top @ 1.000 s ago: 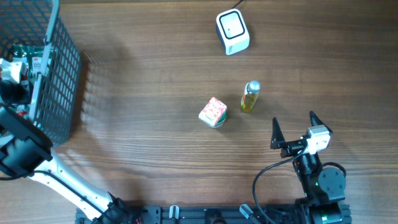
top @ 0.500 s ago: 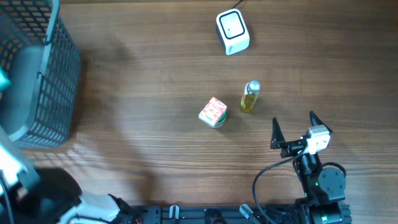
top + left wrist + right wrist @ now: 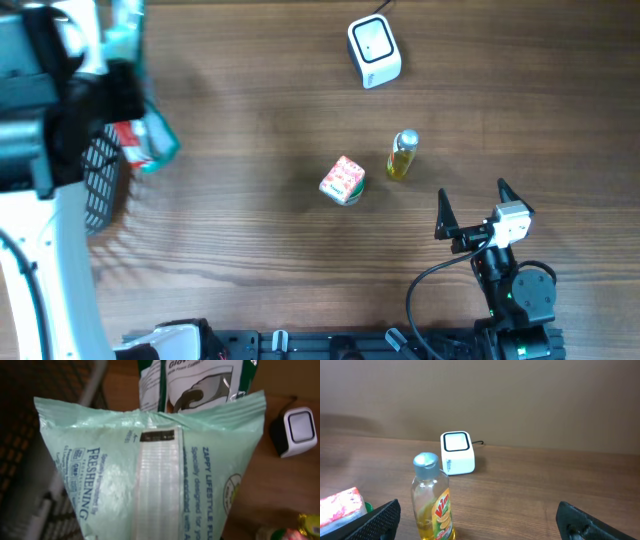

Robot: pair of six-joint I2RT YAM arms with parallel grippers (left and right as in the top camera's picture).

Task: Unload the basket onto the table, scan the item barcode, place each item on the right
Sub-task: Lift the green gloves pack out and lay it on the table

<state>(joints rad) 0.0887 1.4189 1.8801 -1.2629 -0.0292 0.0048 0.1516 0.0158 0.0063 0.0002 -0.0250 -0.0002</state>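
Observation:
A mint-green wipes packet [image 3: 150, 475] fills the left wrist view and hides the fingers. From overhead it hangs [image 3: 152, 145] above the table's left side, with my left gripper [image 3: 135, 118] shut on it, raised close to the camera. A second green-and-white pack [image 3: 200, 382] shows just beyond it; whether it is also held I cannot tell. The white barcode scanner [image 3: 373, 50] [image 3: 295, 430] [image 3: 457, 452] stands at the far middle. My right gripper [image 3: 471, 192] [image 3: 479, 522] rests open near the front right, holding nothing.
A yellow dish-soap bottle [image 3: 402, 155] [image 3: 433, 500] stands upright mid-table, with a pink carton [image 3: 343, 180] [image 3: 340, 505] to its left. The dark wire basket [image 3: 103, 185] [image 3: 45, 420] sits at the left edge, mostly hidden under my white left arm [image 3: 40, 270].
My left arm rose out of the basket toward the camera with the mint-green packet in its jaws. The right arm, bottle, carton and scanner stayed put.

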